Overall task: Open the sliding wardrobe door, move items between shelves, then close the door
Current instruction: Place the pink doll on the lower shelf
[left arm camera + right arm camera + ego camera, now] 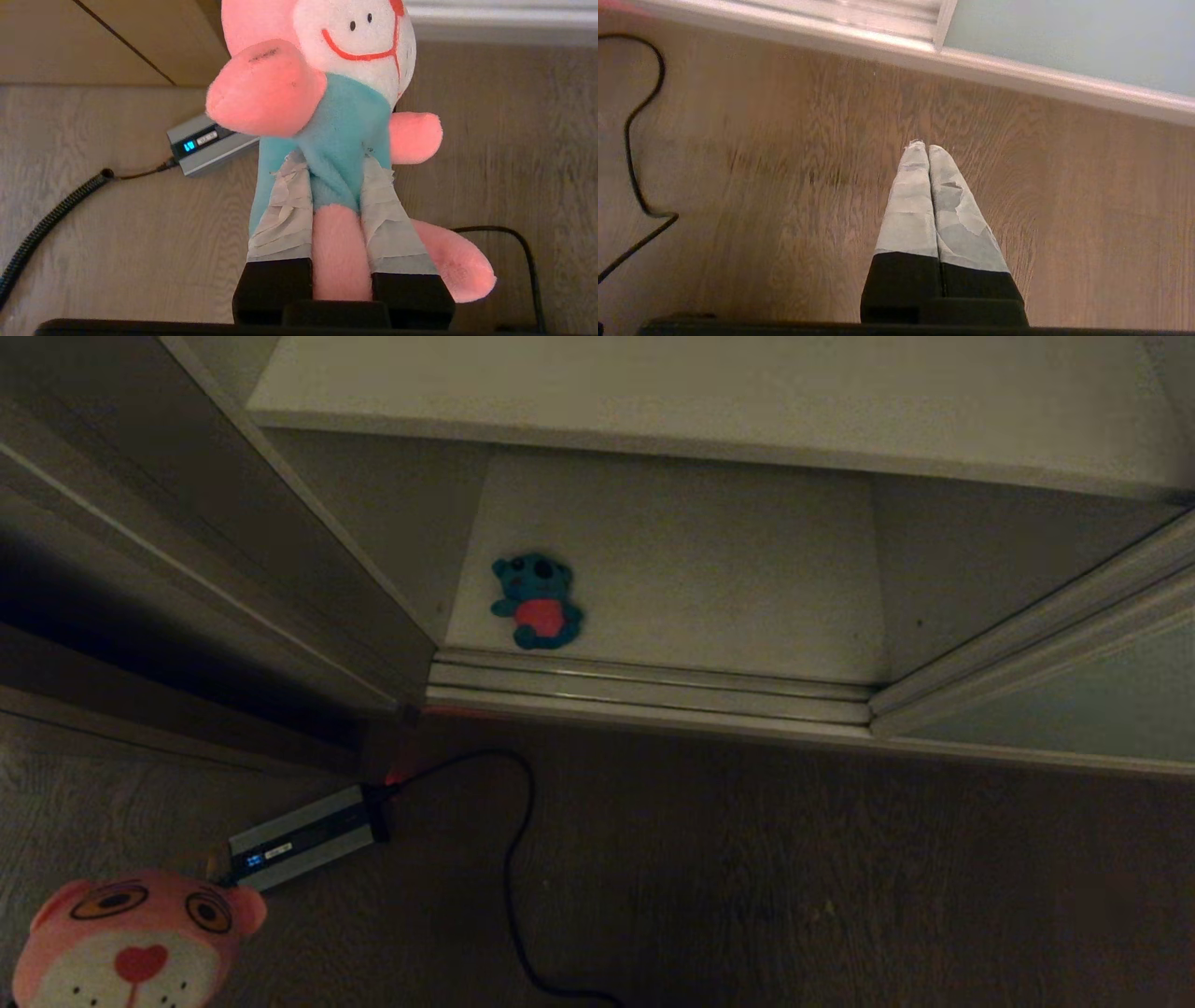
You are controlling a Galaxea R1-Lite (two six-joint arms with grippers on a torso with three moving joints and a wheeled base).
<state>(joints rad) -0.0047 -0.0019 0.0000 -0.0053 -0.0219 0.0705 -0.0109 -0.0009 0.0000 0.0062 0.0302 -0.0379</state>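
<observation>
We're mid-transfer: our left gripper (334, 186) grasps the pink toy (336, 116) over the floor, right gripper (928, 151) clenched empty. Teal bear (537, 602) lies at eleven o'clock on the bottom shelf (709, 579); next, we pick a shelf.

Pink toy (336, 116); teal, red-shirted bear (537, 602).

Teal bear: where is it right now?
Head view: the teal bear lies on the bottom shelf of the open wardrobe, near its left wall, just behind the door track.
</observation>
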